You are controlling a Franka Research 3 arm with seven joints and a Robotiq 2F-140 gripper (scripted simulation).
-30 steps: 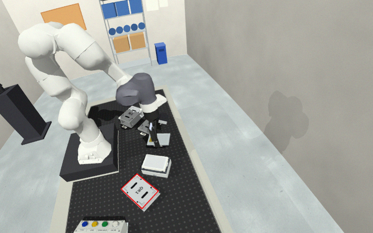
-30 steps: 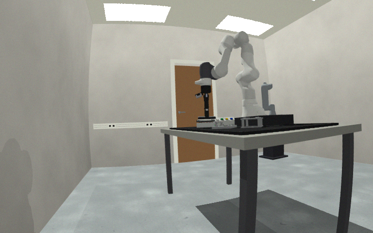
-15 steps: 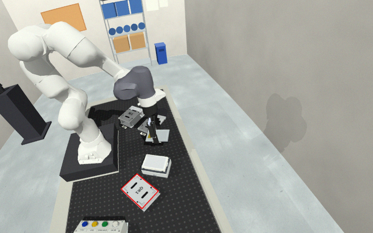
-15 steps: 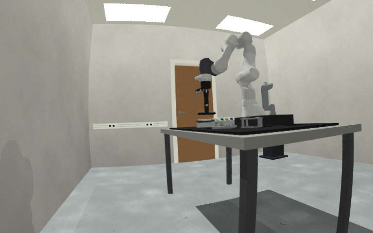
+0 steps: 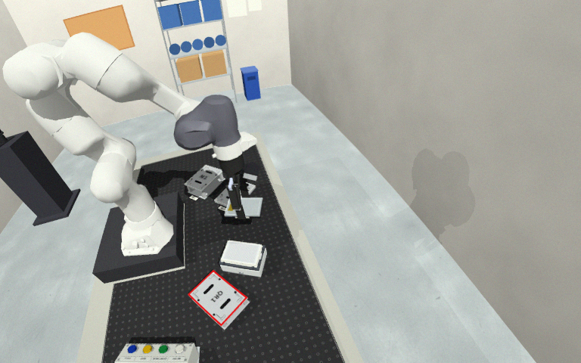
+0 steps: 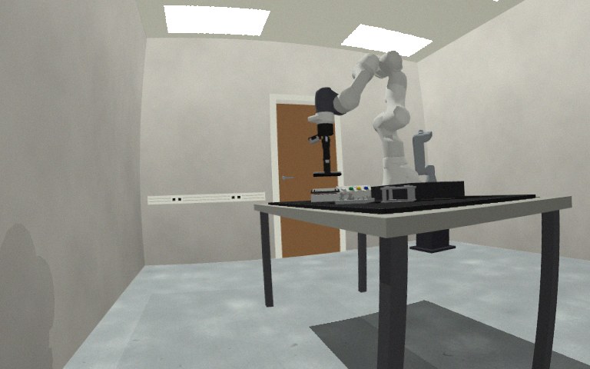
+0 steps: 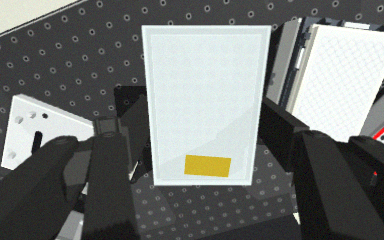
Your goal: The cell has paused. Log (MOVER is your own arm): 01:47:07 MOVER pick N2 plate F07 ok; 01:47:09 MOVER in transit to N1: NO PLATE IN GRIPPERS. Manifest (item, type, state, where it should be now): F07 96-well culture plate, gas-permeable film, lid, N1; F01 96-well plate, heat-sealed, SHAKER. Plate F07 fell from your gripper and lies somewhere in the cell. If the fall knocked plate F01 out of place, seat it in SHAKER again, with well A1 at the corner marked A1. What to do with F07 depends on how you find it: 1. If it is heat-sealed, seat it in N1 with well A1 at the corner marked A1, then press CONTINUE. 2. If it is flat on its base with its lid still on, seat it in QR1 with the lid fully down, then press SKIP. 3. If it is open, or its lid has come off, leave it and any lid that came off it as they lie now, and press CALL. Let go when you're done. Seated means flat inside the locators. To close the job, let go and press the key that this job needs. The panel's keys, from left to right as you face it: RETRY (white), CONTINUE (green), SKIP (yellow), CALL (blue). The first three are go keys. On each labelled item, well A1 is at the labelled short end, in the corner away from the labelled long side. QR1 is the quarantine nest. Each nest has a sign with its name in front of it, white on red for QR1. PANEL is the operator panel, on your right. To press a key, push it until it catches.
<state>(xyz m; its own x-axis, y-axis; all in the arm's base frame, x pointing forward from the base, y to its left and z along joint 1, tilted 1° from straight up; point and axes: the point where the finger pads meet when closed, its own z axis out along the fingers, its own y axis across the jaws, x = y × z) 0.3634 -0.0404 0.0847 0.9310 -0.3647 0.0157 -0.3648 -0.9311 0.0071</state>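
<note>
My gripper [image 5: 237, 206] [image 7: 203, 112] is shut on a pale plate [image 5: 253, 206] [image 7: 205, 90] across its long sides and holds it level above the mat. The plate has a clear, rimmed cover, faint wells beneath it and a yellow label at one short end. In the exterior view the finger pads hide it. A white plate [image 5: 243, 252] [image 7: 345, 75] lies on the shaker [image 5: 240, 270]; I cannot tell whether it is fully seated. N1 [image 5: 204, 180] is a grey nest at the back. QR1 [image 5: 227, 292] is a red-edged nest carrying no plate.
Another nest [image 5: 222, 197] [image 7: 55, 117] stands beside N1, partly hidden by my fingers. Small grey pieces [image 5: 250, 176] of that nest show behind the gripper. The panel [image 5: 194, 353] is at the near end, with blue [image 5: 132, 349], yellow [image 5: 147, 349], green [image 5: 163, 349] and white [image 5: 179, 348] keys.
</note>
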